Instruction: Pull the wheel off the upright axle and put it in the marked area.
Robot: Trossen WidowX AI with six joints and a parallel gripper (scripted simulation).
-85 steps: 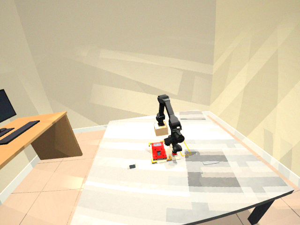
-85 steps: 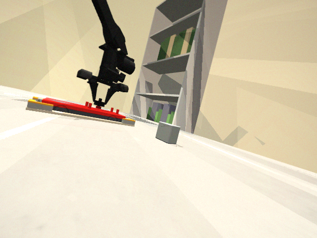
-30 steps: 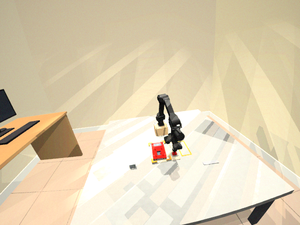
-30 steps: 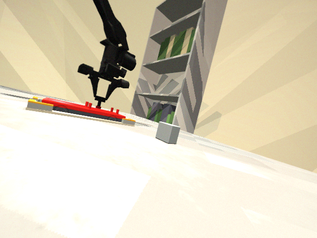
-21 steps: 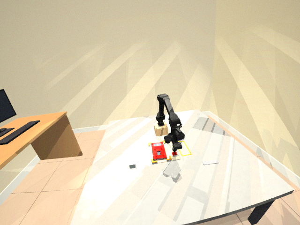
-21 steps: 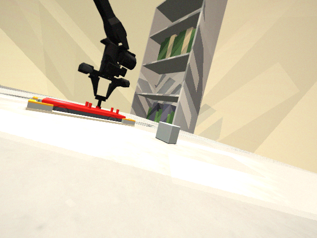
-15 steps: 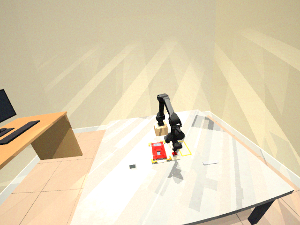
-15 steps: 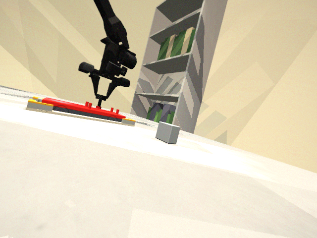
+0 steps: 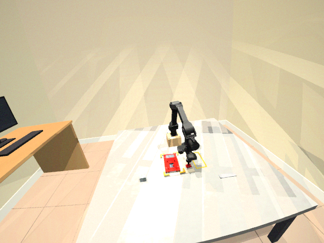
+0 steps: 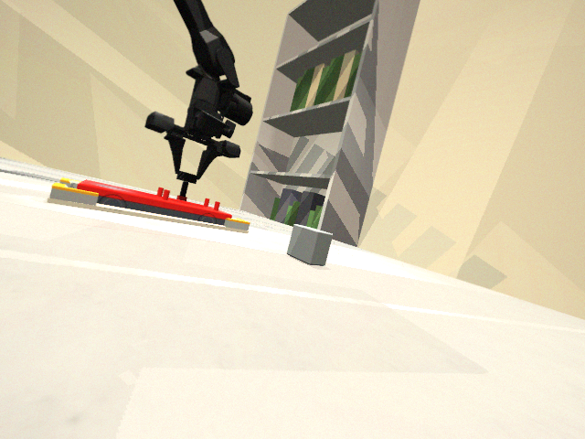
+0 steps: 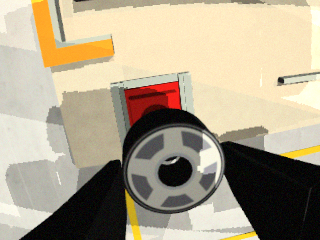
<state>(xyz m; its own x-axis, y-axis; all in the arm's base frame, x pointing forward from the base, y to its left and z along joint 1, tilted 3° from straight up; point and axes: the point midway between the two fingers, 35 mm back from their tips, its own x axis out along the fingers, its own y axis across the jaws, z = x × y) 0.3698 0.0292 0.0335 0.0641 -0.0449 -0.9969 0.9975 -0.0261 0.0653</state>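
Note:
My gripper [image 9: 189,160] [image 10: 187,176] [image 11: 171,161] points down and is shut on the wheel. The wheel [image 10: 186,178] [image 11: 150,167] is dark, with a pale spoked face and a central hole, and lies roughly flat between the fingertips. The dark upright axle [image 10: 184,190] shows below the wheel, rising from its red base [image 9: 188,166] [image 10: 181,198] [image 11: 172,100]. The wheel is level with the axle's top end or just above it; I cannot tell whether it is clear. No axle tip sticks out through the hole. The marked area [image 9: 201,167] [image 11: 132,215] is a yellow outline beside the base.
A red car-like body [image 9: 167,163] [image 10: 142,197] lies beside the axle base, among orange-yellow corner pieces [image 11: 80,54] on a beige board [image 11: 225,45]. A grey block [image 9: 143,179] [image 10: 309,245] stands farther left in the top view. A thin pale plate [image 9: 227,175] lies to the right.

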